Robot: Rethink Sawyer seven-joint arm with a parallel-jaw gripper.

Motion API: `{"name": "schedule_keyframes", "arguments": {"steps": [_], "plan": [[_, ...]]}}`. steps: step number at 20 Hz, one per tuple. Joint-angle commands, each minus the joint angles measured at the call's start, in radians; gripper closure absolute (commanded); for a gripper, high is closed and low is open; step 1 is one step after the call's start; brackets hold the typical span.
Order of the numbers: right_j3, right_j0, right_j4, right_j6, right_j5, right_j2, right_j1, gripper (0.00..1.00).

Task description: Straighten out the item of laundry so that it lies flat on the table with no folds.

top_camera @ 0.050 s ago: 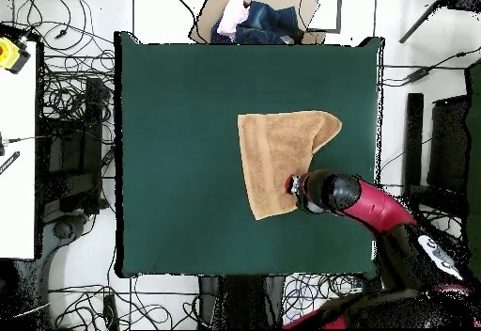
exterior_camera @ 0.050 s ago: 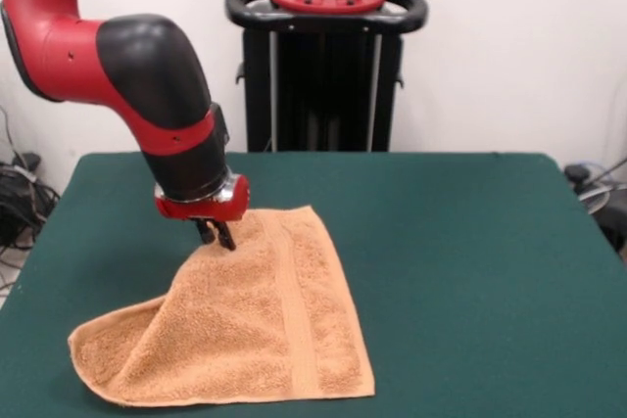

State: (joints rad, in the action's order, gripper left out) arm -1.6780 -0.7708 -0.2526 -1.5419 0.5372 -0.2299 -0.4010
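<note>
In the front view, the red and black arm is reaching down from the upper left, and its tool [exterior_camera @ 0.050 s ago: 220, 233], a pair of short dark fingers under a red and silver wrist ring, is pinching a raised peak of the small orange-tan terry-cloth towel [exterior_camera @ 0.050 s ago: 257, 330]. The fingers are standing closed together on the cloth, with the fabric bunched between them. From that pinched point the fuzzy rectangular towel is draping down and away from the tool like a tent: one slope is running toward a rounded, folded-over corner resting on the surface below and to the left of the tool, and the other side is lying flatter, with its woven band running down just right of the tool toward the near hem. The large dark green felt-covered tabletop [exterior_camera @ 0.050 s ago: 470, 271] is spreading wide to the right of the tool and behind it. Beyond it, a black pedestal frame [exterior_camera @ 0.050 s ago: 326, 75] is standing before a plain pale wall, and dark cables are lying on the floor at both edges.

In the overhead view, the tool [top_camera @ 0.050 s ago: 297, 187] is mostly hiding under the arm's wrist, sitting over the towel's [top_camera @ 0.050 s ago: 277, 158] edge. The towel is lying near the middle of the tabletop [top_camera @ 0.050 s ago: 178, 158], one corner curled. Around the tabletop, tangled cables [top_camera @ 0.050 s ago: 70, 92] are covering a pale floor, and a cardboard box with blue and pink cloth [top_camera @ 0.050 s ago: 254, 17] is standing past the top edge.
</note>
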Motion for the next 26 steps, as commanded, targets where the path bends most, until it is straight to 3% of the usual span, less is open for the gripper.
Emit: {"name": "schedule_keyframes", "arguments": {"steps": [1,10,13,16,20,26], "plan": [[0.067,0.060,0.065,-0.175,-0.126,-0.076,0.027,1.00],[0.078,0.073,0.054,-0.160,-0.103,-0.063,0.028,1.00],[0.102,0.084,0.097,-0.168,0.012,-0.059,0.003,1.00],[0.111,0.098,0.123,-0.185,0.036,-0.054,-0.003,1.00],[0.028,0.047,0.200,-0.208,-0.055,-0.131,-0.043,1.00],[-0.058,-0.006,0.275,-0.174,-0.018,-0.200,-0.116,1.00]]}}
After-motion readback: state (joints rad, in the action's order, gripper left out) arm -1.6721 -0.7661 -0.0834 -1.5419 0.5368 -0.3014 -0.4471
